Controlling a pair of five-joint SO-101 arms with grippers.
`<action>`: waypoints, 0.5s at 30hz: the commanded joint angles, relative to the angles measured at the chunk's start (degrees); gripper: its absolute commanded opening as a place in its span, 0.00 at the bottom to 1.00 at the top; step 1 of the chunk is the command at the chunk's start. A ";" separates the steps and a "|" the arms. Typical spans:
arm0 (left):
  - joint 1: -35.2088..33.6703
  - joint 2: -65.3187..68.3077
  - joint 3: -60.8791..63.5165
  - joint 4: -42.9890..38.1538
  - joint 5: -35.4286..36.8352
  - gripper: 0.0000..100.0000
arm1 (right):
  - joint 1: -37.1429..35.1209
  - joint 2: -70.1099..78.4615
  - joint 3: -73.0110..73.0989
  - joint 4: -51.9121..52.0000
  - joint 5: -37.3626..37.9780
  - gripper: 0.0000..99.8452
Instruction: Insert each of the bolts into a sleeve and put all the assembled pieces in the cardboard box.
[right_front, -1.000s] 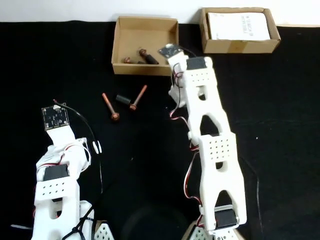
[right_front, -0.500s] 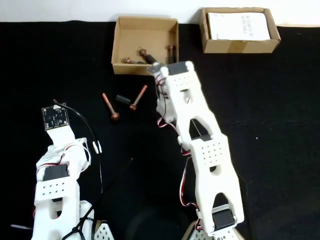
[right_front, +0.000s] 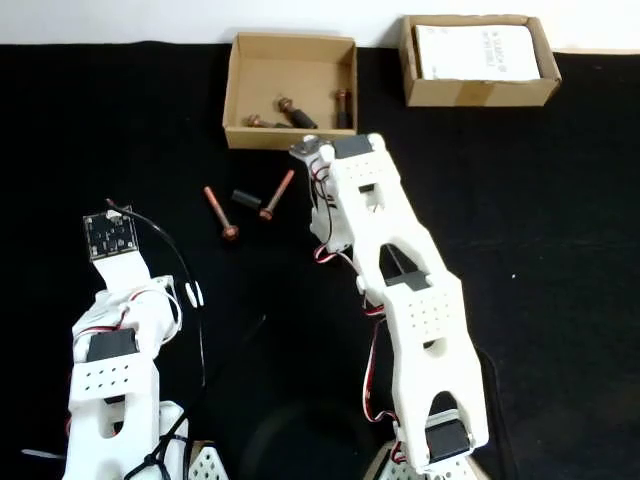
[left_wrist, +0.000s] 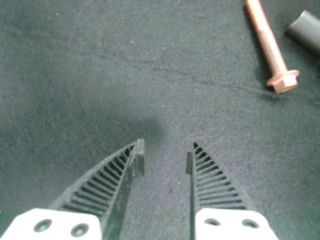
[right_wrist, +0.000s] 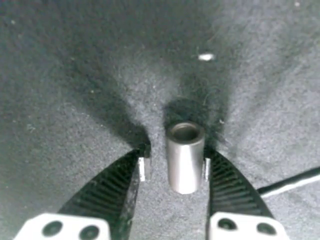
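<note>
Three bolt-and-sleeve pieces lie in the cardboard box. On the black mat in front of it lie two copper bolts with a dark sleeve between them. My right arm ends just in front of the box. Its gripper is open around a grey sleeve that stands upright on the mat, with a gap on one side. My left gripper is open over bare mat, a short way from one bolt and the dark sleeve.
A second cardboard box holding white paper stands at the back right. My left arm is at the near left with a loose black cable beside it. The mat's right half is bare.
My right arm has drawn back from the cardboard box and swung left, and a third piece in the box has come into sight. The left arm has not moved.
</note>
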 joint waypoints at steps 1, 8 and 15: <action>-0.31 -0.31 -0.40 0.00 -0.35 0.16 | 0.31 -0.66 2.68 -1.89 0.00 0.18; -0.40 0.04 0.04 -2.29 -0.35 0.15 | 0.75 -1.10 5.14 -4.79 -0.18 0.01; -0.13 0.13 -5.67 3.87 0.97 0.16 | 3.30 -8.92 -2.51 5.93 -0.26 0.01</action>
